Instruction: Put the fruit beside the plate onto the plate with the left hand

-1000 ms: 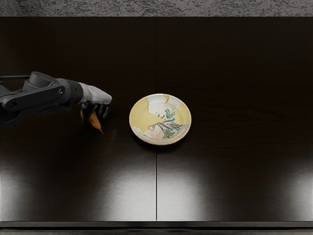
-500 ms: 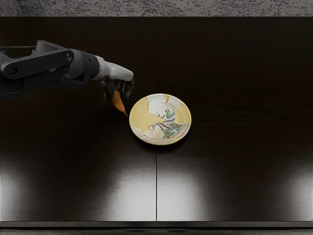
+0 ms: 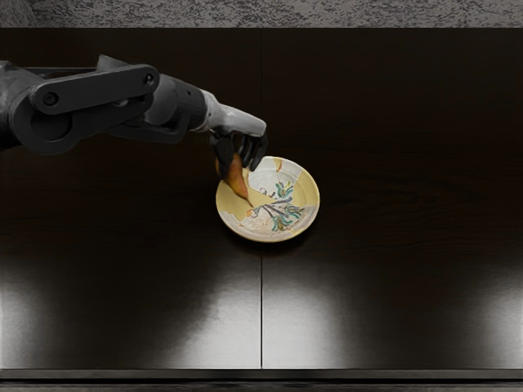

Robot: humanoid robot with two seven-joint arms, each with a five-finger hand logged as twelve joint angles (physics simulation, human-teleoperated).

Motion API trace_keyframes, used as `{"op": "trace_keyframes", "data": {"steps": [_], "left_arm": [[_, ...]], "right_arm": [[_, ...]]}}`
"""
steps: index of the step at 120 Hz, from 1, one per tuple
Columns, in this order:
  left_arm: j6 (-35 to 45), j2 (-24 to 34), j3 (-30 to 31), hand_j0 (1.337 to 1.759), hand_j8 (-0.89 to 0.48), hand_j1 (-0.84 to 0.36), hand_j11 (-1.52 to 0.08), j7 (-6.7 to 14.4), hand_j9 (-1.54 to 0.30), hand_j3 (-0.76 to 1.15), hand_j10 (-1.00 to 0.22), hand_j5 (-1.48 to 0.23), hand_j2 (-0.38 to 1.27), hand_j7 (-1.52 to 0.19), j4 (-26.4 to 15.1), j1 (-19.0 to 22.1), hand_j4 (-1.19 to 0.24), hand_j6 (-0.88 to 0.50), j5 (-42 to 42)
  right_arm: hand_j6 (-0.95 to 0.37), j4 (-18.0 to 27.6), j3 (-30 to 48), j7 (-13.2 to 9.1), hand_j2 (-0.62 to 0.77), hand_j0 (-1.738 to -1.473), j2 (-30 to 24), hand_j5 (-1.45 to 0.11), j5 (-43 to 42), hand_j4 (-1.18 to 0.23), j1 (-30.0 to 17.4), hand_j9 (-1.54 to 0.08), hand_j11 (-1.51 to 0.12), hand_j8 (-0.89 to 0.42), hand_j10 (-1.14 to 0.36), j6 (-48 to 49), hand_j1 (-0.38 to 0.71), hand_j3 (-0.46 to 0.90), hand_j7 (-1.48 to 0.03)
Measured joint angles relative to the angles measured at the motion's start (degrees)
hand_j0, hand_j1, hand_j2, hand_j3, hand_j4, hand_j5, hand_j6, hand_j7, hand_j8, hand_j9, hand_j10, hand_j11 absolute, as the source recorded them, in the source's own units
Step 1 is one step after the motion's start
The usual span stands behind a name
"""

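Head view showed the left hand [image 3: 239, 151] reaching in over the dark surface [image 3: 392, 286], its fingers curled down and gripping a slim orange fruit [image 3: 235, 178]. The fruit hung point-down from the fingertips, above the left part of the yellow patterned plate [image 3: 301, 181], close to the rim. Whether its tip touched the plate could not be told. The right arm was out of sight.

Letting go here looked risky. With the fruit so near the edge, it could tip outward and roll back onto the surface. A drop from any height might also make it bounce out of the shallow dish. Lowering carelessly could press the fingers against the rim and shove the plate.
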Motion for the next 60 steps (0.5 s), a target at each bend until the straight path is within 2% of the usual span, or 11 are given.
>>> {"op": "trace_keyframes", "data": {"steps": [29,60], "left_arm": [[0.08,-4.85,0.05,1.658,-0.49,-0.43,-0.95,0.14,-0.95,0.0,-0.69,-0.96,0.52,-0.96,1.79,0.64,-0.71,-0.67,-0.18],[0.03,-6.28,0.12,1.658,-0.49,-0.41,-0.92,0.23,-0.92,0.0,-0.69,-0.93,0.47,-0.93,3.07,1.05,-0.7,-0.68,-0.13]], "right_arm": [[-0.02,0.0,0.0,0.0,0.0,-1.658,0.0,-0.03,0.0,-0.02,0.0,-0.03,-0.03,-0.02,-0.02,0.0,-0.32,0.0,-0.03],[-0.02,0.0,0.0,0.0,0.0,-1.658,0.0,-0.03,0.0,-0.02,0.0,-0.03,-0.03,-0.02,-0.02,0.0,-0.32,0.0,-0.03]]}}
